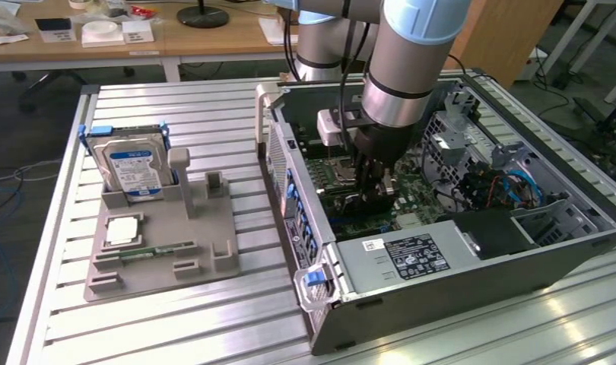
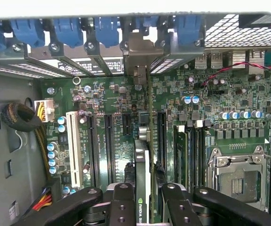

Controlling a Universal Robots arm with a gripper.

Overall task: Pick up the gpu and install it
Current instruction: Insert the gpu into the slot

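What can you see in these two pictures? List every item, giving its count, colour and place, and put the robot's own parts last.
computer case: one, grey, open on the slatted table, at the exterior view's right.
motherboard: one, green, inside the case.
gpu: one, dark card seen edge-on, upright over the motherboard slots, between the fingers.
power supply: one, silver with a black label, at the near end of the case.
hard drive: one, blue-and-white label, standing in the grey holder.
holder tray: one, grey, on the table at the exterior view's left.
memory stick: one, green, lying in the tray.
slatted table: one, silver.
arm: one, grey, reaching down into the case.
gripper: one, black fingers closed on the gpu.
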